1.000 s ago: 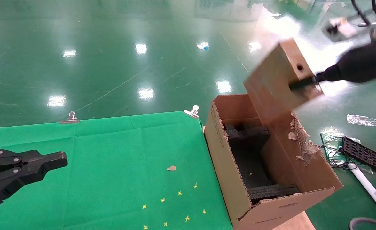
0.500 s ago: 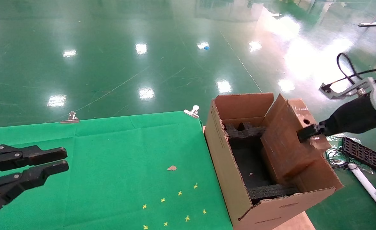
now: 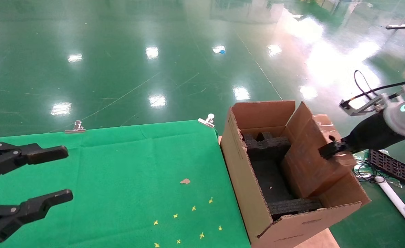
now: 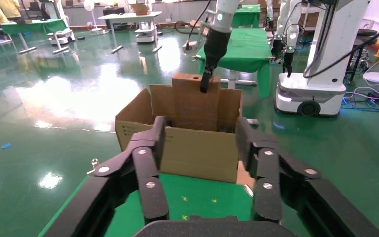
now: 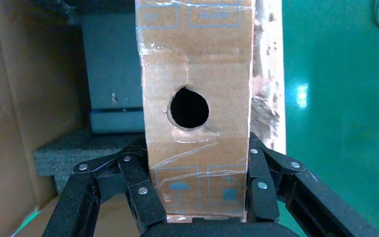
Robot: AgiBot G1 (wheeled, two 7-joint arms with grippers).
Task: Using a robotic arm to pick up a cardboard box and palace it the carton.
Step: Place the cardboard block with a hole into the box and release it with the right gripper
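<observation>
At nine o'clock in the head view the left gripper (image 3: 66, 174) hovers over the green cloth (image 3: 126, 165), its two black fingers (image 3: 37, 154) spread wide with open air between them and nothing held. Two metal clips (image 3: 75, 127) pin the cloth's far edge, a small brown scrap (image 3: 185, 181) lies near its middle, and little yellow marks (image 3: 193, 208) dot it toward six o'clock.

Just beside the cloth's right edge, at about four o'clock in the view, stands the carton (image 3: 243, 182) with its flaps upright and black foam blocks (image 3: 266, 144) inside at the far and near ends. The cardboard box (image 3: 309, 158) is partly down inside the carton, tilted and leaning along the right-hand wall, its upper end with the round hole (image 3: 331, 138) sticking up above the rim.

At three o'clock the robotic arm (image 3: 374, 132) reaches in from the right, and the right gripper (image 3: 330, 150) pinches the box's upper end. In the right wrist view the gripper (image 5: 197, 190) has one finger (image 5: 138, 190) pressed on each broad face of the box (image 5: 197, 98), clamping it below the hole (image 5: 189, 107), with the taped narrow face squarely between them.

On the floor beyond the carton, toward three o'clock, lie a black grid panel (image 3: 391, 166) and loose wires (image 3: 362, 172).
</observation>
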